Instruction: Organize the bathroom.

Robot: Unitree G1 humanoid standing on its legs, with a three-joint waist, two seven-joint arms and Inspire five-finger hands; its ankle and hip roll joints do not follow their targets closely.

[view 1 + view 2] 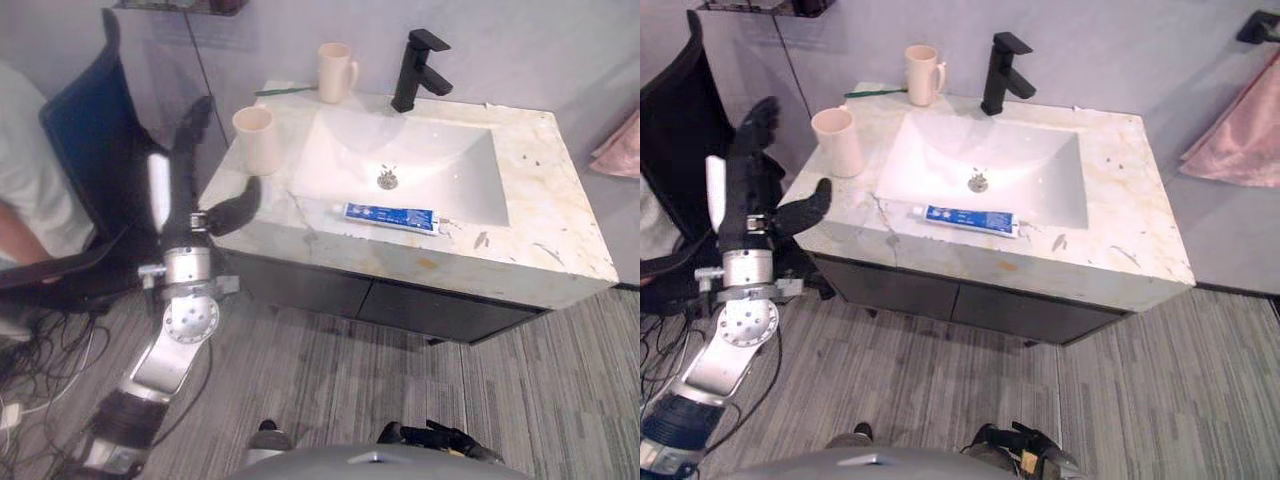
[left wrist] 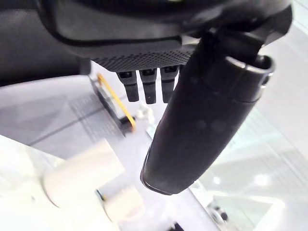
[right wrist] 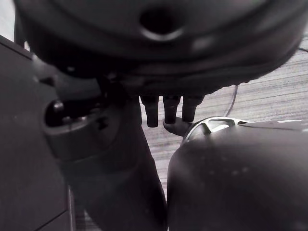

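Observation:
A cream cup (image 1: 257, 138) stands at the marble counter's (image 1: 545, 215) left edge. Behind it, a cream mug (image 1: 335, 70) with a handle stands next to a green toothbrush (image 1: 285, 91) lying flat. A blue and white toothpaste tube (image 1: 390, 216) lies on the front rim of the white basin (image 1: 420, 160). My left hand (image 1: 190, 170) is raised just left of the counter, open, fingers straight up and thumb (image 1: 238, 208) at the counter's edge below the cup. My right hand (image 3: 163, 108) hangs low over the floor, fingers straight, holding nothing.
A black faucet (image 1: 418, 68) stands behind the basin. A dark blue chair (image 1: 85, 120) and a seated person in a pale shirt (image 1: 25, 170) are close on the left. A pink towel (image 1: 1235, 130) hangs at the right. A dark cabinet (image 1: 400, 300) sits under the counter.

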